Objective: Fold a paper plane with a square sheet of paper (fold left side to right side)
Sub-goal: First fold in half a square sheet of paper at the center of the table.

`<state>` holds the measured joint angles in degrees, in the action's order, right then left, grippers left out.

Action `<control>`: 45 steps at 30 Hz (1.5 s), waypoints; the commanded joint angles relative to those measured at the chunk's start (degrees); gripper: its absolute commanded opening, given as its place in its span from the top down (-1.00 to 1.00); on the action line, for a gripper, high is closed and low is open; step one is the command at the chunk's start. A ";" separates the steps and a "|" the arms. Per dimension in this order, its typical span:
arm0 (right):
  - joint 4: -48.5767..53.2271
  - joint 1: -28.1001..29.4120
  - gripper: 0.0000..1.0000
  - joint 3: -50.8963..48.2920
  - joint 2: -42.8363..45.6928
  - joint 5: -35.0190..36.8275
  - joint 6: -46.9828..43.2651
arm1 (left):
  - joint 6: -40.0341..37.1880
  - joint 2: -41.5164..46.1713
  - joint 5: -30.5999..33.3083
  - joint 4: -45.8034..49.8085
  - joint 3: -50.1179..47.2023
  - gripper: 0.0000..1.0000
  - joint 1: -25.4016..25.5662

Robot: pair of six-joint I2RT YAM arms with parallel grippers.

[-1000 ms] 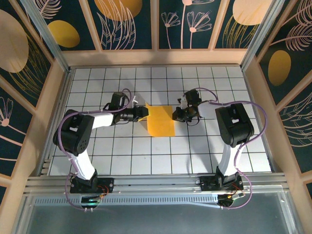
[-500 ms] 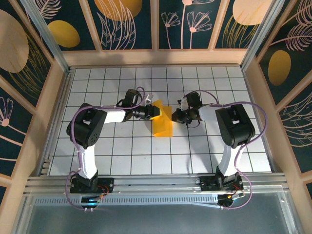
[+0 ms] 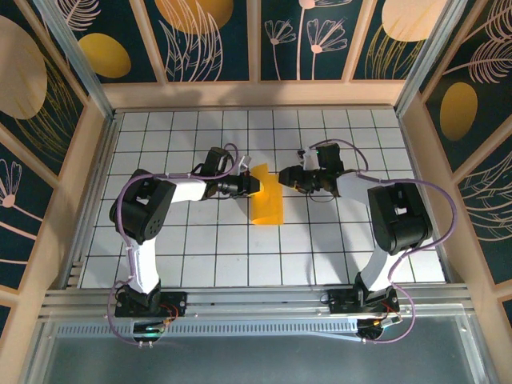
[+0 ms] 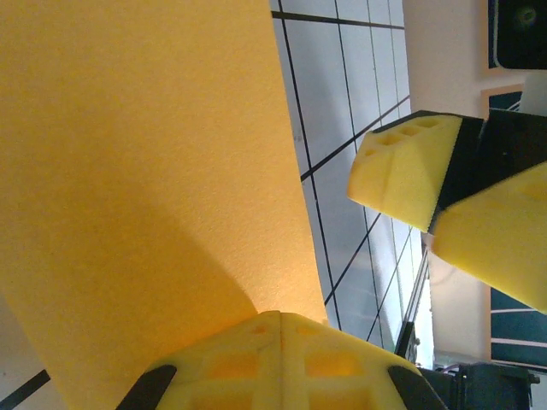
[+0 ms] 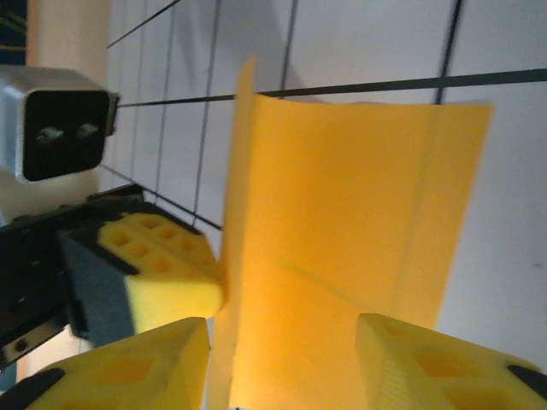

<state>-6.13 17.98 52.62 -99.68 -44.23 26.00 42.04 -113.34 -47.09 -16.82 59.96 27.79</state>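
A white gridded table. Near its middle, slightly toward the far edge, the square sheet of paper lies part-folded, its left side lifted off the surface. The left gripper is clamped on that raised edge. The right gripper, just beside the sheet's far right corner, has its fingers spread and grips nothing.

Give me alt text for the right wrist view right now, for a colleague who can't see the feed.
A thin orange-yellow square sheet of paper, part-folded, stands up off the white gridded table. The left gripper pinches its raised edge, and the right gripper has its yellow foam fingers open at the bottom of the frame, either side of the sheet.
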 commanded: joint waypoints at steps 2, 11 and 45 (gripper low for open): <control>-2.82 1.69 -0.06 1.23 -2.69 -3.95 1.93 | -1.07 -0.74 0.33 0.48 0.24 0.99 0.42; -4.93 3.99 0.20 2.58 -6.06 -4.33 3.88 | -0.73 -0.74 0.59 0.30 0.06 0.99 0.42; 8.66 3.97 1.00 2.74 -4.07 11.43 -1.57 | -2.37 3.73 18.08 12.26 0.81 -0.20 3.07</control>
<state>0.62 21.76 54.89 -105.19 -35.03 25.61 40.32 -107.90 -29.26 -6.92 58.15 30.11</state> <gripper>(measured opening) 0.052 0.597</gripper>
